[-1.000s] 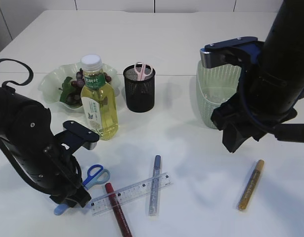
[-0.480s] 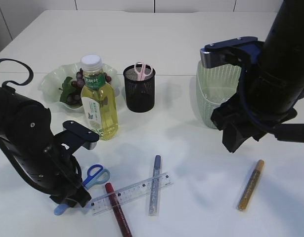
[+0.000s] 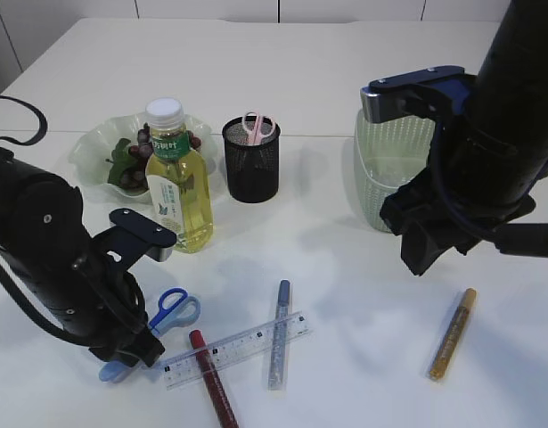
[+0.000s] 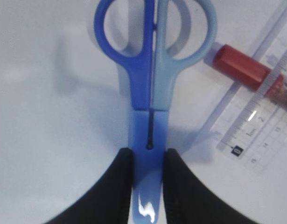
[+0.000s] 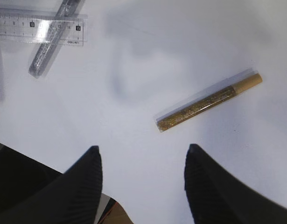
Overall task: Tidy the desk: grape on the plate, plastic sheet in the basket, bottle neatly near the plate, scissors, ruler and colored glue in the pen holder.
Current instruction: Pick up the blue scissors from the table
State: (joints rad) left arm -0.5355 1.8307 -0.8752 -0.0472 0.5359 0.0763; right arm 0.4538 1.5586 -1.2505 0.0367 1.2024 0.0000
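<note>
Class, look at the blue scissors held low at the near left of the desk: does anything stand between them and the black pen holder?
Yes. The bottle stands just left of the straight line from the blue scissors to the pen holder, and pink scissors already sit inside it. Otherwise the desk between looks bare.

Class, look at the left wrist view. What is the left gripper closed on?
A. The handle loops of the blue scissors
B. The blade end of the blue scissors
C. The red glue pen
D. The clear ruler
B. The left gripper pinches the blade end of the blue scissors, whose handle loops point away, while the ruler and red glue pen lie untouched beside them.
</note>
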